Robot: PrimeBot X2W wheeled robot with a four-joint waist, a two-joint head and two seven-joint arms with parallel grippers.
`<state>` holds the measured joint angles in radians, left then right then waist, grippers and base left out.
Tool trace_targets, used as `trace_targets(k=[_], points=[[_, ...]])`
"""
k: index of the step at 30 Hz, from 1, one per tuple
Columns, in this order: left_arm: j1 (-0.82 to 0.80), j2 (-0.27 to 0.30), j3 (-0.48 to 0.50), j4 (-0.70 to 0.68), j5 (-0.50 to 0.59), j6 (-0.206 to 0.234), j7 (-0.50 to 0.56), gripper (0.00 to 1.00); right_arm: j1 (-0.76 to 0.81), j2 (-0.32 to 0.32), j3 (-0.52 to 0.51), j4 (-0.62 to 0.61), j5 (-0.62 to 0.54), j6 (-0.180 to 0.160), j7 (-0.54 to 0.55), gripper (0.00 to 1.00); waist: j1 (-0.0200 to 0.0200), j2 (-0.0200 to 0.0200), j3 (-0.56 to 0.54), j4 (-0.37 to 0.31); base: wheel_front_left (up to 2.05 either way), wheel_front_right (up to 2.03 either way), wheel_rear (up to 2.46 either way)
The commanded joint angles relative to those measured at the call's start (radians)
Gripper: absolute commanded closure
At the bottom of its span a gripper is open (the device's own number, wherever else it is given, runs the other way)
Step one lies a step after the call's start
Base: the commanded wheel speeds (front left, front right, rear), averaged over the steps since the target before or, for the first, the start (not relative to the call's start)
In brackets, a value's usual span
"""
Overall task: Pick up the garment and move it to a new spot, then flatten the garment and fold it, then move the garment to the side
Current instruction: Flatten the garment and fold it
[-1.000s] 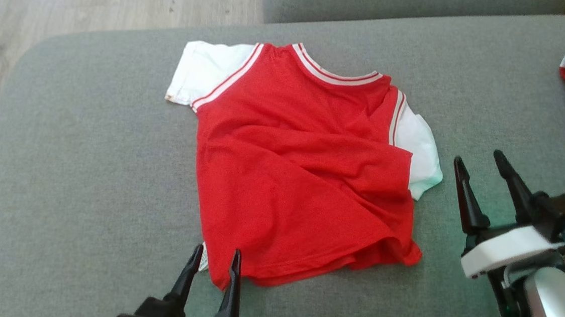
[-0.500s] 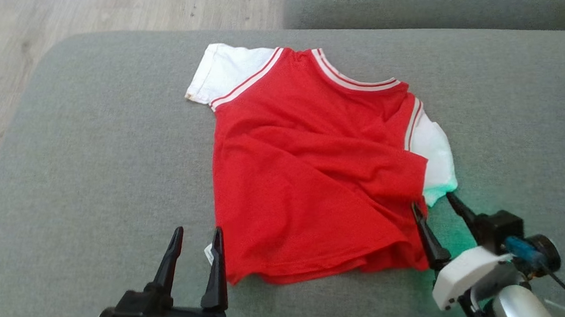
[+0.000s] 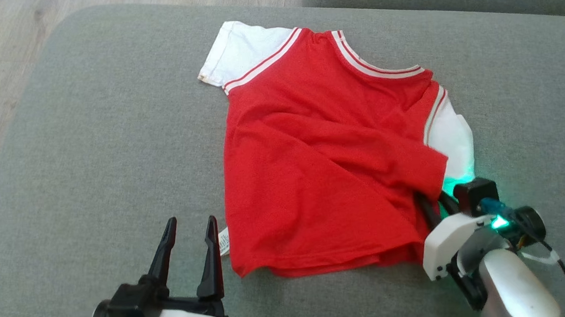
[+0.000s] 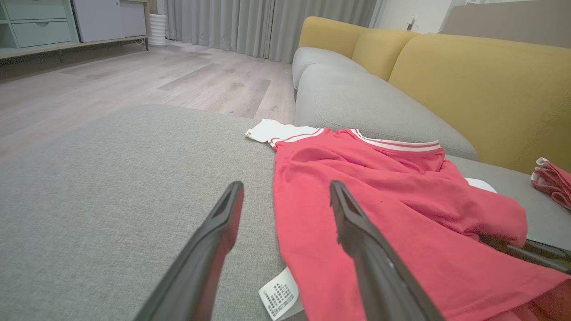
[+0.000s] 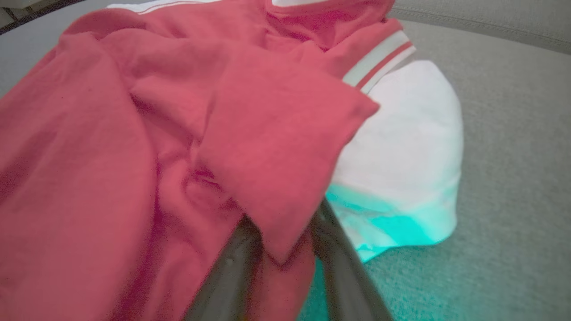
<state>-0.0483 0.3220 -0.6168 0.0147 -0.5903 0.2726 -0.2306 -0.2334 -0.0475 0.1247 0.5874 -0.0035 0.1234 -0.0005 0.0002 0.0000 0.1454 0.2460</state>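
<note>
Though print shows, care label [image 4: 280, 298] illegible, on garment [image 3: 323, 165]

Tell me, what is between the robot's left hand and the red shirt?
Only grey cushion and a white label poking from the red shirt, close to the left hand; the head and left wrist views show it.

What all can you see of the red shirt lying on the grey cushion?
The shirt is thin red knit with short white sleeves and red-and-white striped trim at neck and armholes. It lies spread but wrinkled on the grey cushion, neck away from the robot, a red flap folded over near one sleeve. A white label pokes out at the hem. The right gripper straddles that flap; a firm pinch cannot be confirmed.
</note>
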Motion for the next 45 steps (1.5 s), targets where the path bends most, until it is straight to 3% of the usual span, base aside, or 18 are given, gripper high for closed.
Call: trace_targets(k=[1,5,9,14,18,23,28,34,35,36,45], points=[[-0.047,0.003,0.041,-0.026,0.003,-0.001,-0.015,0.0,-0.032,-0.003,0.022,-0.024,0.003,0.007,-0.016,1.0,-0.0002,0.0,0.001,-0.002,0.0,0.0,0.0],[-0.048,-0.004,0.043,-0.026,0.005,-0.003,-0.019,0.0,-0.077,-0.033,-0.012,-0.084,-0.019,0.007,-0.032,1.0,-0.0002,0.0,0.003,-0.008,0.0,0.0,0.0],[-0.054,-0.013,0.042,-0.027,0.008,-0.008,-0.022,0.0,-0.146,-0.105,-0.034,-0.151,-0.033,0.007,0.019,1.0,-0.0002,0.0,0.009,-0.007,0.0,0.0,0.0],[-0.077,-0.029,0.034,-0.031,0.016,-0.021,-0.024,0.0,-0.269,-0.25,0.012,-0.161,-0.034,0.007,0.119,1.0,-0.0002,0.0,0.039,0.018,0.0,0.0,0.0],[-0.098,-0.045,0.023,-0.034,0.026,-0.033,-0.026,0.0,-0.393,-0.387,0.076,-0.108,-0.022,0.007,0.179,1.0,-0.0002,0.0,0.076,0.058,0.0,0.0,0.0],[-0.123,-0.073,0.01,-0.029,0.04,-0.051,-0.028,0.0,-0.557,-0.515,0.146,-0.032,-0.03,0.007,0.214,1.0,-0.0002,0.0,0.119,0.11,0.0,0.0,0.0],[-0.145,-0.099,0.002,-0.021,0.052,-0.067,-0.03,0.0,-0.697,-0.565,0.205,0.036,-0.071,0.007,0.216,1.0,-0.0002,0.0,0.151,0.147,0.0,0.0,0.0],[-0.164,-0.122,0.003,-0.005,0.066,-0.08,-0.03,0.0,-0.819,-0.516,0.243,0.129,-0.14,0.007,0.166,1.0,-0.0002,0.0,0.174,0.16,0.0,0.0,0.0],[-0.166,-0.125,0.004,-0.002,0.068,-0.082,-0.031,0.0,-0.826,-0.498,0.239,0.15,-0.14,0.007,0.16,0.58,-0.0002,0.0,0.175,0.16,0.0,0.0,0.0],[-0.168,-0.128,0.005,0.001,0.07,-0.083,-0.031,0.0,-0.829,-0.481,0.239,0.169,-0.141,0.007,0.152,0.0,-0.0002,0.0,0.174,0.159,0.0,0.0,0.0],[-0.163,-0.129,0.041,0.02,0.078,-0.092,-0.031,0.0,-0.806,-0.384,0.24,0.243,-0.123,0.007,0.025,0.0,-0.0002,0.0,0.147,0.097,0.0,0.0,0.0]])
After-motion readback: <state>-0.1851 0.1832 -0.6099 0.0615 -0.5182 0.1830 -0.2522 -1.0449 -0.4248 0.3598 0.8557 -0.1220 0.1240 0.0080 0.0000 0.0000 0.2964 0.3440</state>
